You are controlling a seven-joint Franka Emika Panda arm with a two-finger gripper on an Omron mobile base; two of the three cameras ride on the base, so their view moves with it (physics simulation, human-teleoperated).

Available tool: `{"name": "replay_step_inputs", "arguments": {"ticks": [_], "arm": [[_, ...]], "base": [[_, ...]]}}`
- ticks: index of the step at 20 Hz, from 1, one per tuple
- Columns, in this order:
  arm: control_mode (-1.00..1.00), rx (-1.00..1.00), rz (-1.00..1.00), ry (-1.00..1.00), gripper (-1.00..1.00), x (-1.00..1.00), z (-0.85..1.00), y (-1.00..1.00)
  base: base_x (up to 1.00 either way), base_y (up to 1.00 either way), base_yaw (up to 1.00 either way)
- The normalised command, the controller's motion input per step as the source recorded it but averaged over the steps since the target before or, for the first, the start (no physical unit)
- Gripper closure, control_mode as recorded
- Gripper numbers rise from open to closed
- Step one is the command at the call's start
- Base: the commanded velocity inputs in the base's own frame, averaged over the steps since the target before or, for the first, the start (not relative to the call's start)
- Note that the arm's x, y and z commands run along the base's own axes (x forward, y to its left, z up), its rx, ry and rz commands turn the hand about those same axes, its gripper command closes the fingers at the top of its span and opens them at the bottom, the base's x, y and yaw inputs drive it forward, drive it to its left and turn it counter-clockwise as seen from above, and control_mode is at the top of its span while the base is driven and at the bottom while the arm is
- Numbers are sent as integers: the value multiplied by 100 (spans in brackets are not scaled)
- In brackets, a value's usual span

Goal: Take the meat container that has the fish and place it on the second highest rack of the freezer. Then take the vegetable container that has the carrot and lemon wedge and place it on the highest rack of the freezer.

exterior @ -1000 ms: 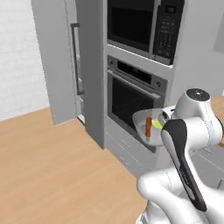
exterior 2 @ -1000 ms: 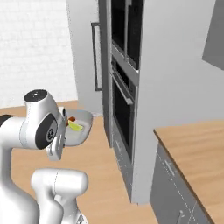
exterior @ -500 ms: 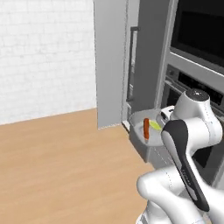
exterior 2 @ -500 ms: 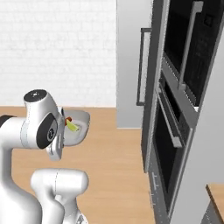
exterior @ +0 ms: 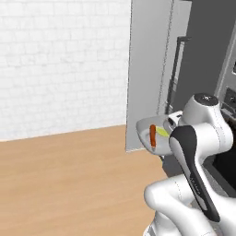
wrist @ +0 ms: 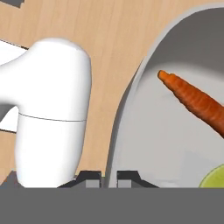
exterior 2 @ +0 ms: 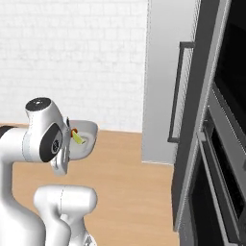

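Up off the floor, the vegetable container (exterior: 152,130) rides in the air, carried in front of the robot's white arm. From the hand view, the gripper (wrist: 109,178) is pinched down tight on the tub's thick grey rim, one dark fingertip (wrist: 89,178) outside the wall and the other inside, rim sandwiched between them. Lying in the tub, the carrot (wrist: 197,103) runs slantwise across the pale floor, and a slice of yellow-green lemon wedge (wrist: 213,178) peeks in beside it. From the left base camera, carrot and lemon sit side by side, just touching. Past the tub stands a tall grey panel (exterior: 150,69) with a dark bar handle (exterior 2: 175,91), white brick wall (exterior: 60,60) behind, wooden floor (exterior: 69,179) below.
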Motion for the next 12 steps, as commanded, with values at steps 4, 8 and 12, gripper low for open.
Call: {"name": "replay_step_inputs", "arguments": {"ticks": [4,8,12], "arm": [[100,0,0,0,100,0,0,0],[100,0,0,0,100,0,0,0],[100,0,0,0,100,0,0,0]], "base": [[100,47,11],[96,75,-3],[80,86,-29]]}}
